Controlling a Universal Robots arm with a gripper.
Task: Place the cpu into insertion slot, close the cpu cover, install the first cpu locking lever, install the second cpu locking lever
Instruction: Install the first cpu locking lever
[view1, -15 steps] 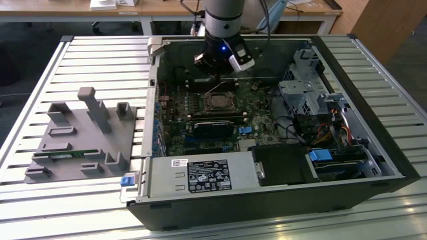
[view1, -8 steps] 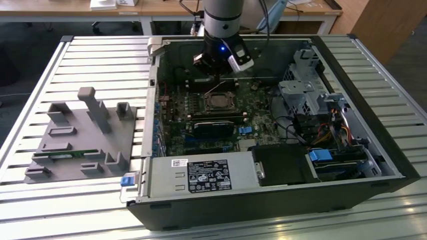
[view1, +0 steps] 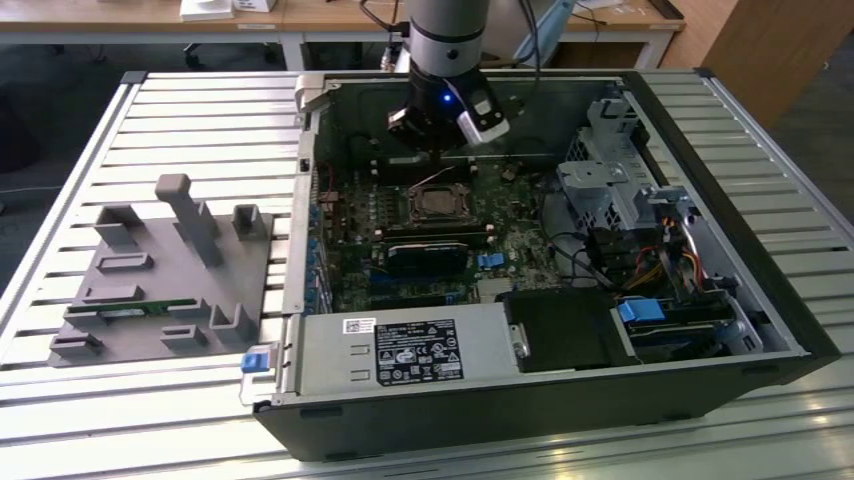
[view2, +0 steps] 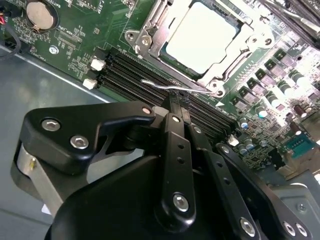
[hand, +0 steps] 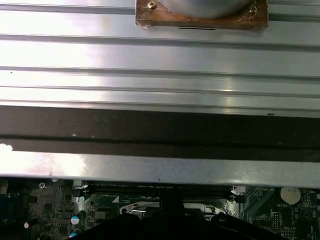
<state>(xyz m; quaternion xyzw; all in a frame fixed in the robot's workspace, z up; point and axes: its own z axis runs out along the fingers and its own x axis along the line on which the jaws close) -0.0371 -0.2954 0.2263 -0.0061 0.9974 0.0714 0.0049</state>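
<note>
gripper (view2: 176, 100) fingers pressed together on a thin wire locking lever (view2: 172, 88) beside the socket, cpu (view2: 201, 38) seated under the closed cpu cover (view2: 155, 42)

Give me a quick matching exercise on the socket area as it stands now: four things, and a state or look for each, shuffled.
Things:
1. cpu
2. cpu cover
3. locking lever
4. gripper

States:
A. thin silver wire running beside the socket
B. pale grey top showing through a square window
C. black, fingers together, tips at the wire
D. silver frame lying down around the chip

Pairs: 1-B, 2-D, 3-A, 4-C.
</note>
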